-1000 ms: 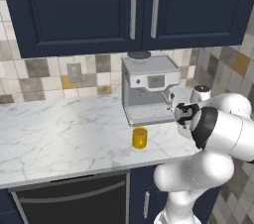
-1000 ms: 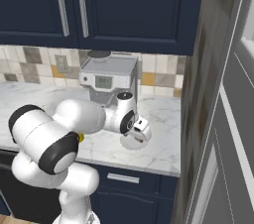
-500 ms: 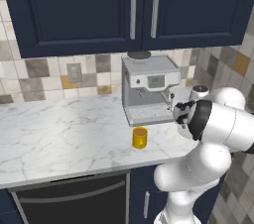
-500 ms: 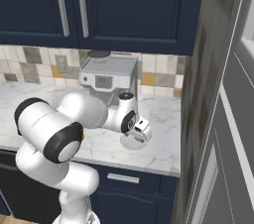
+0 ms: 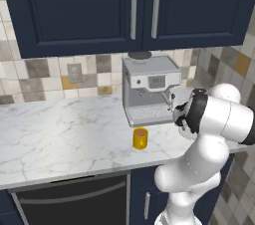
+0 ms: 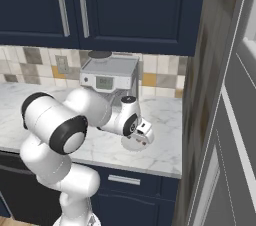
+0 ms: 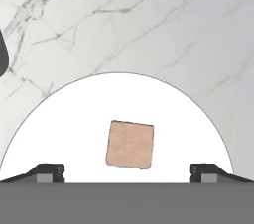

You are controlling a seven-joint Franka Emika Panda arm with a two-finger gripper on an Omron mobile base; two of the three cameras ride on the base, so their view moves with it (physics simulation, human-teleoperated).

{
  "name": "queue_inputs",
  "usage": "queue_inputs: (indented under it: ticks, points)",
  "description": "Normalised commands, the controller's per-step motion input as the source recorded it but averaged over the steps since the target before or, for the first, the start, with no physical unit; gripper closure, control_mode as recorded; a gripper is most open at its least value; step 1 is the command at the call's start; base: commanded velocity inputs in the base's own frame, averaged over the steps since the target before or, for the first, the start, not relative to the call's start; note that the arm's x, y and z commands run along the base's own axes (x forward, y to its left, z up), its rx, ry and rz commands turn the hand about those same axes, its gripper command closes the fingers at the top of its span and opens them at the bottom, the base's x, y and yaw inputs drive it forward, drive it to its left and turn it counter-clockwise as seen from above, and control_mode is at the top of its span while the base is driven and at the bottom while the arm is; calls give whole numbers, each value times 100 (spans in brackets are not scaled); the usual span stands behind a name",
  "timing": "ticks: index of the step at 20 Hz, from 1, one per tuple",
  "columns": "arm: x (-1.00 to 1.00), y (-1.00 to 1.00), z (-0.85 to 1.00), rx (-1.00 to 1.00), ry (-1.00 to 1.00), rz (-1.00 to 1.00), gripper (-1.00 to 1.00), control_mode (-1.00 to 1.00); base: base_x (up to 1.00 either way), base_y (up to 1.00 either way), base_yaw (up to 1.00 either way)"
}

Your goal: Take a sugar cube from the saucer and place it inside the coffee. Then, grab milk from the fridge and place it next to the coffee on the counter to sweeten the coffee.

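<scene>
Sugar cube (image 7: 130, 144) lies flat near middle of saucer (image 7: 74, 119), untouched. Pincer (image 7: 128, 172) spread wide directly above saucer, one tip either side of cube, neither touching it. Saucer sits on worktop (image 5: 60, 134), right of coffee (image 5: 140, 138), well apart from it; espresso machine (image 5: 149, 89) stands behind coffee. Fridge (image 6: 225, 120) right of saucer, door open; milk not yet fetched. Progress: nothing done yet. Judged step: closing on cube. Left: lift, drop in coffee, reach into fridge, bring milk beside coffee.

A sugar cube (image 7: 130, 144) lies on the saucer (image 7: 74, 119), between wide-apart jaws.
</scene>
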Motion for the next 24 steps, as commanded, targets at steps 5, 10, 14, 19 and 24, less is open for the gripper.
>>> queue_inputs:
  ticks: [5,10,14,19,24]
  points:
    - [18,0,-4,0,0,0,-100,-100,0,0,0]
    - [12,0,-9,0,0,0,-100,-100,0,0,0]
    - [15,0,-9,0,0,0,-100,-100,0,0,0]
    - [15,-2,-6,0,0,0,100,-100,0,0,0]
    - [0,0,0,-1,0,0,100,-100,0,0,0]
